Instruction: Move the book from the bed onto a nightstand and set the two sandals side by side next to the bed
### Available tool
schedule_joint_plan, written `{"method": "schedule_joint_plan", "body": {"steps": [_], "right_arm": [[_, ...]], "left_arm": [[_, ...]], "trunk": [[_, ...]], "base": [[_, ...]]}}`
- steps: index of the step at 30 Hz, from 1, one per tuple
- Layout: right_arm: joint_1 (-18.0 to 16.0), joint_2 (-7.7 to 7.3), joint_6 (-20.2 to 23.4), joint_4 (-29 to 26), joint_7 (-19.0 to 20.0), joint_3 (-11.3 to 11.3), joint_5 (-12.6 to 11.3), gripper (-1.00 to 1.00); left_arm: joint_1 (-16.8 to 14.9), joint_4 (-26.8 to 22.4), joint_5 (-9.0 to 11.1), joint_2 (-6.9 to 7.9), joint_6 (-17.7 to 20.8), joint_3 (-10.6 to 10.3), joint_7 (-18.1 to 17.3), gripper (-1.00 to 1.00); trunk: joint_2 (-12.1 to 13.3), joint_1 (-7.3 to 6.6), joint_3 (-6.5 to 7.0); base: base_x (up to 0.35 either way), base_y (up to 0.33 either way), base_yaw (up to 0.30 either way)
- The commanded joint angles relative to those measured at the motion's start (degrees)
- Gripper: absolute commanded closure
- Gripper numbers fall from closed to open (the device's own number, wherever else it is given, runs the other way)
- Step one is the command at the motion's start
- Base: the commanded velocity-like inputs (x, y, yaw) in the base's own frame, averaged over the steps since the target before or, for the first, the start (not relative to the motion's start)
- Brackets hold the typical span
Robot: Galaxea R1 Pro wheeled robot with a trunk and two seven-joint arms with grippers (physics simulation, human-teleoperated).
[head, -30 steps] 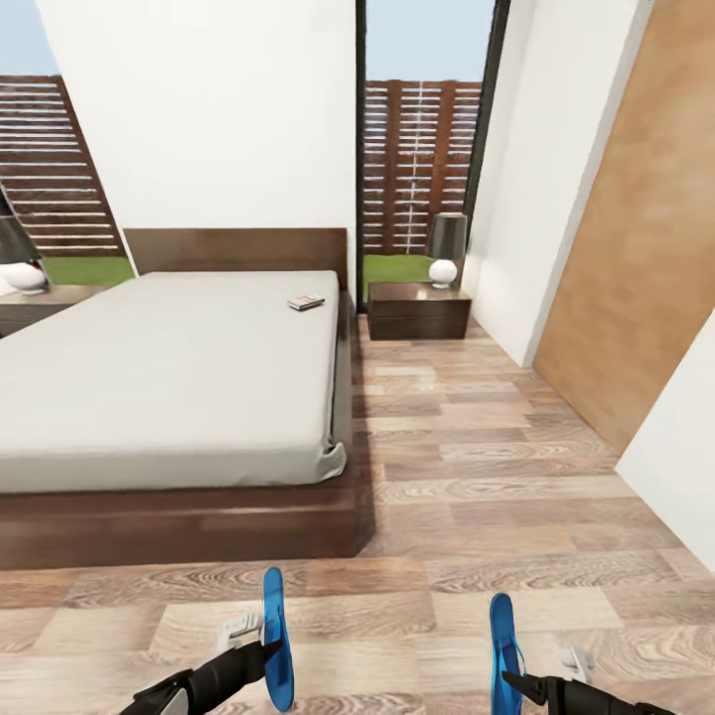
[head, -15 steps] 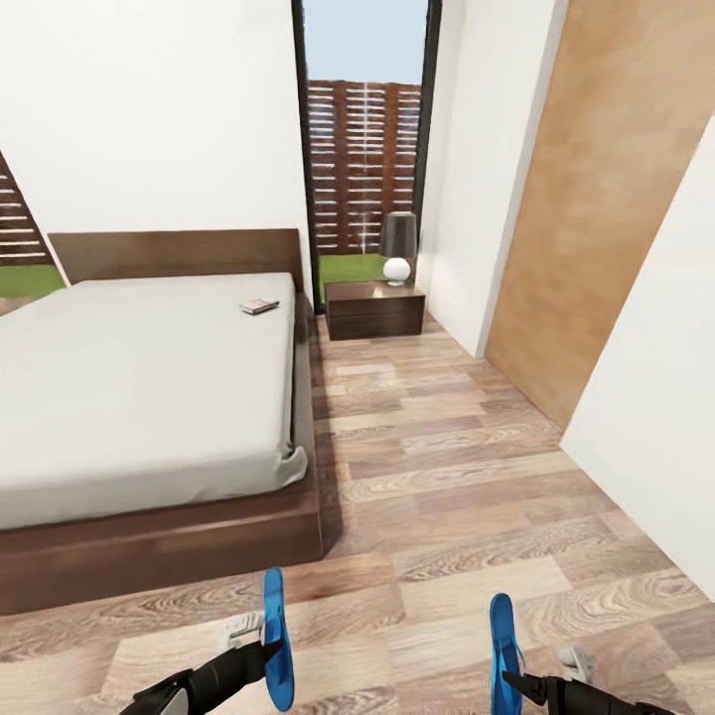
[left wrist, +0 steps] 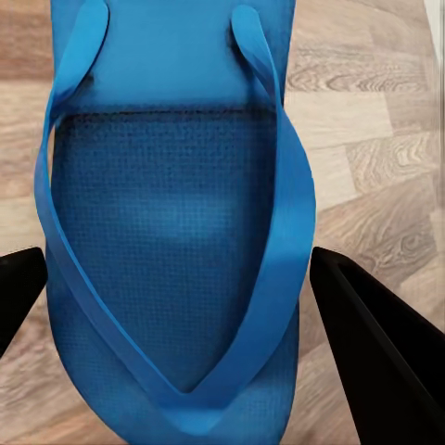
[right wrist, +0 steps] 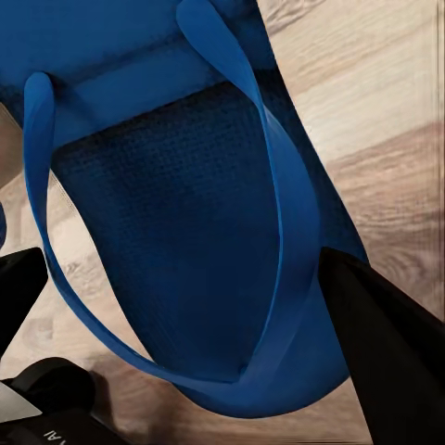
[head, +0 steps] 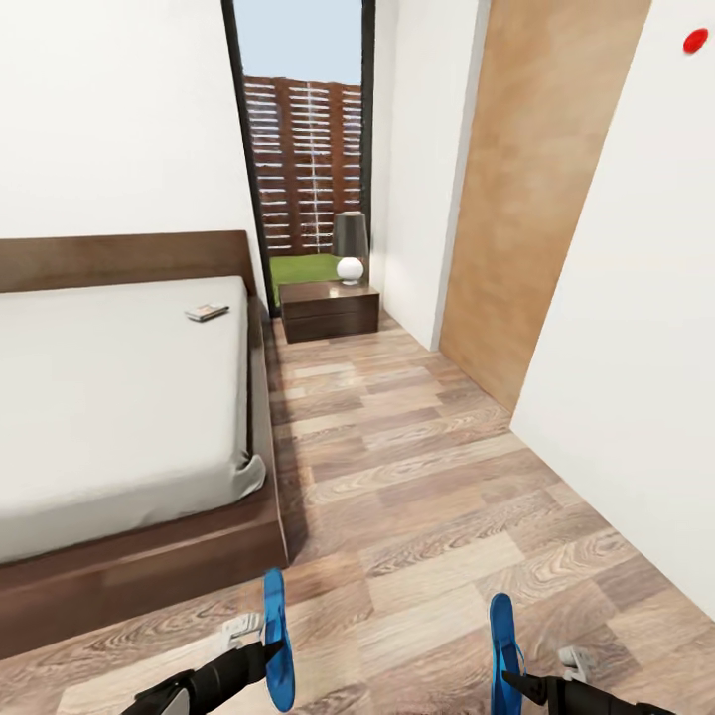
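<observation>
So each arm is carrying one sandal. The left sandal [head: 277, 641] sits at the bottom of the head view, left of centre, held on edge so you're looking at its thin side, long axis running up-down in the frame. The right sandal [head: 504, 650] is at the bottom right, same deal, also on edge. In the wrist views both soles sit between the dark fingers with the straps facing the camera, so the left gripper [head: 260, 650] has its jaws pinching its sandal and the right gripper [head: 516, 680] is pinching the other one.

The thing that matters for the drop-off: the bed [head: 139, 566] fills the left half of the head view, and its near corner is just above the left sandal in the frame. The open strip of wood floor [head: 417, 467] alongside the bed runs up the middle towards the window. So my guess is the left arm is the one closer to the bed side, and both sandals need laying flat on that strip, parallel to each other.

Both forearms poke in low from the bottom edge, well apart, pointed roughly forward.

The book [head: 207, 312] is still on the mattress, upper left, near the headboard. The nightstand [head: 330, 308] with a lamp [head: 350, 248] on it is just right of it, by the window.
</observation>
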Motion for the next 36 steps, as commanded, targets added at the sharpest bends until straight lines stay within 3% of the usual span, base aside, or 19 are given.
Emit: {"method": "schedule_joint_plan", "body": {"steps": [1,4,7,10,25,36], "right_arm": [[-0.05,0.01,0.18,-0.03,0.2,-0.64,0.47,1.0],[-0.05,0.01,0.18,-0.05,0.08,-0.78,0.47,1.0],[-0.05,0.01,0.18,-0.17,-0.81,-0.9,0.4,1.0],[-0.05,-0.11,0.18,-0.2,-1.14,-0.99,0.39,1.0],[-0.05,-0.16,0.18,-0.21,-1.22,-0.87,0.41,1.0],[-0.05,-0.09,0.18,-0.19,-1.23,-0.75,0.41,1.0]], "left_arm": [[0.0,0.17,0.66,0.01,0.27,-0.26,0.07,1.0],[0.0,2.05,0.59,-0.39,-2.17,-0.46,1.8,1.0],[0.0,4.81,0.54,-2.17,-9.13,-1.84,7.16,1.0],[0.0,6.25,0.55,-4.01,-12.13,-4.06,10.79,1.0],[0.0,6.75,0.73,-4.6,-12.96,-5.18,11.81,1.0],[0.0,6.75,0.72,-4.6,-13.02,-5.21,11.84,1.0]], "trunk": [[-0.02,-0.01,-0.05],[-0.02,-0.01,-0.05],[-0.02,-0.01,-0.05],[-0.02,-0.01,-0.05],[-0.02,-0.01,-0.05],[-0.02,-0.01,-0.05]], "base": [[0.0,0.0,-0.3],[0.0,0.0,-0.3],[0.0,0.0,-0.298],[0.0,0.0,-0.292],[0.0,0.0,-0.277],[0.0,0.0,-0.041]]}}
